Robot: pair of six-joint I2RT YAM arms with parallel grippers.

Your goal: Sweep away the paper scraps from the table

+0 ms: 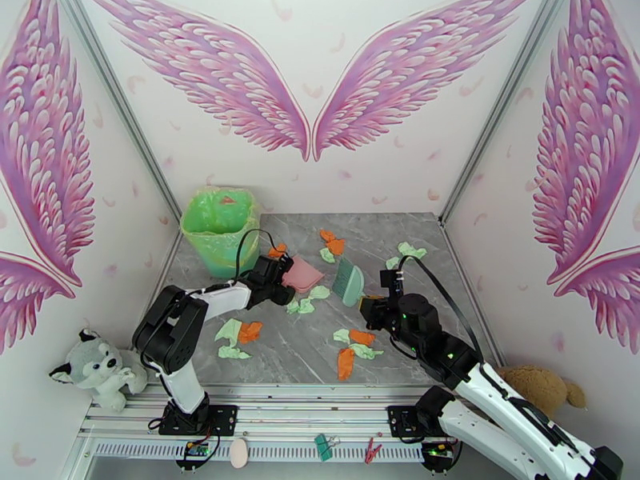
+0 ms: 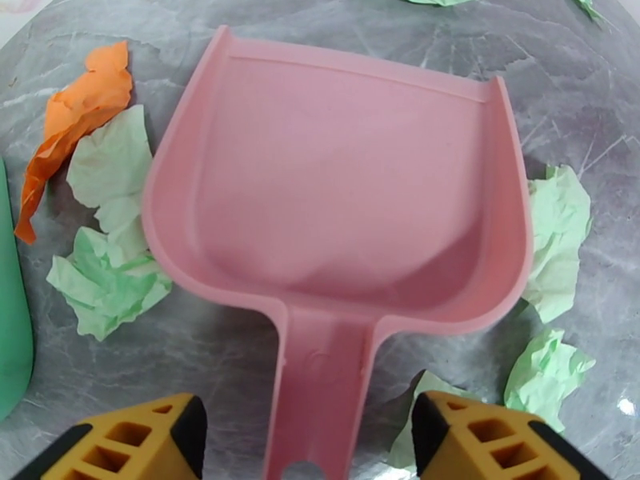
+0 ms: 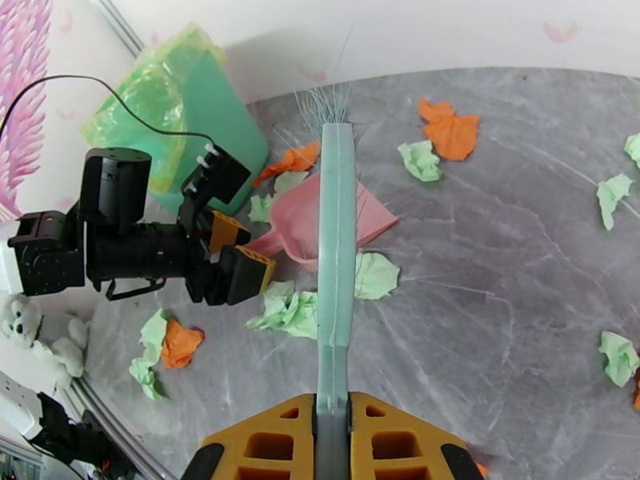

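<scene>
Paper scraps (image 1: pixel 352 346), mint and orange, lie scattered across the middle of the tabletop (image 1: pixel 296 354), several crowding the pink dustpan (image 2: pixel 336 194). Left gripper (image 2: pixel 306 432) stands spread, a finger either side of the pan's handle with gaps on both (nothing pinched yet). Right gripper (image 3: pixel 332 430) pinches the teal brush (image 3: pixel 336 234) by its handle at lower centre. An off-centre squeeze could twist the pan and shove scraps aside; a hard stroke might flick bits over the tabletop's edge.

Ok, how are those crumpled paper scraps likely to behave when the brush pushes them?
The paper scraps look thin and creased: probably very light, sliding easily over the smooth table. Their ragged, flattish shapes suggest they would tumble or scatter rather than roll.
</scene>
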